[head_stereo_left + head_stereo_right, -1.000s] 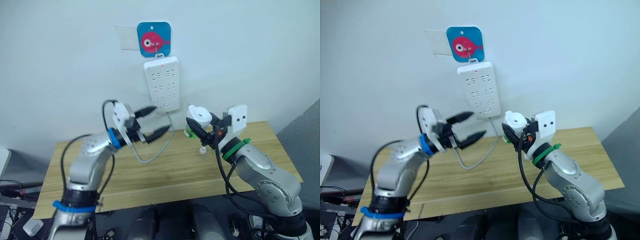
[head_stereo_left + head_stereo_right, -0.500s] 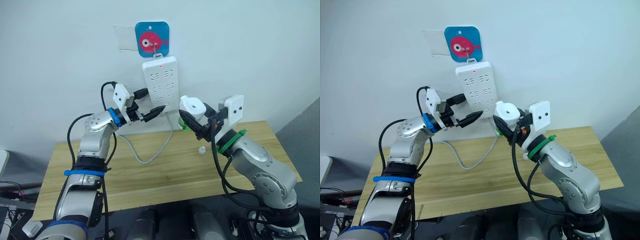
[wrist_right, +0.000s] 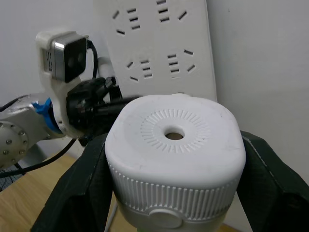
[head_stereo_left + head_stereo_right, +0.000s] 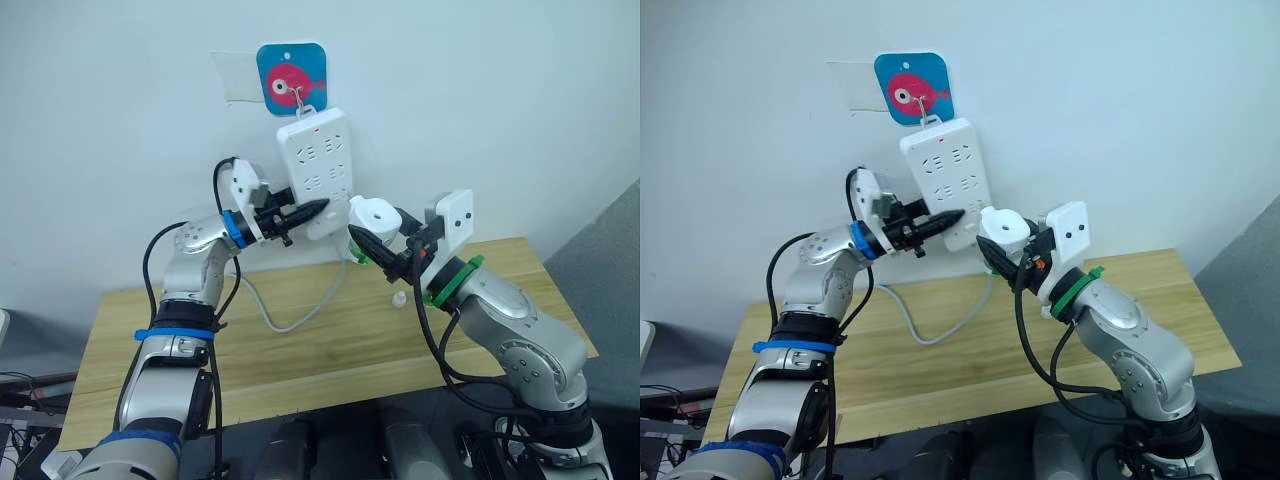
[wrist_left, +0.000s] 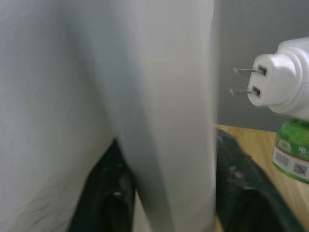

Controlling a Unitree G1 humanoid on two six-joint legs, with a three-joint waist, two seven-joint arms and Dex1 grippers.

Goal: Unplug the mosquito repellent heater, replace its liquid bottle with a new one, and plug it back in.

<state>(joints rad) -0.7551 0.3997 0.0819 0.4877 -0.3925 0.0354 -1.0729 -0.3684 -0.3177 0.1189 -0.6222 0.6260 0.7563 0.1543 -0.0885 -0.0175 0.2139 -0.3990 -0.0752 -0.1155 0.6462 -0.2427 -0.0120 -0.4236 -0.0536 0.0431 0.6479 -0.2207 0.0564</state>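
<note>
The mosquito repellent heater (image 4: 373, 213), white with a round vent hole, has a green liquid bottle (image 4: 357, 254) fixed under it. My right gripper (image 4: 386, 246) is shut on it, holding it in the air just right of the white power strip (image 4: 315, 165) hanging on the wall. The right wrist view shows the heater (image 3: 174, 145) between both fingers (image 3: 79, 193). My left gripper (image 4: 306, 211) is shut on the strip's lower left edge; the left wrist view has the strip (image 5: 169, 121) between the fingers. The heater's prongs (image 5: 248, 81) face the strip, a short way off it.
The strip hangs from a blue fish hook (image 4: 292, 78), and its grey cable (image 4: 290, 315) loops down onto the wooden table (image 4: 300, 355). A small white cap (image 4: 399, 299) lies on the table under my right arm.
My left gripper has moved across to the strip and closed onto its edge. My right gripper has carried the heater up and left, closer to the strip.
</note>
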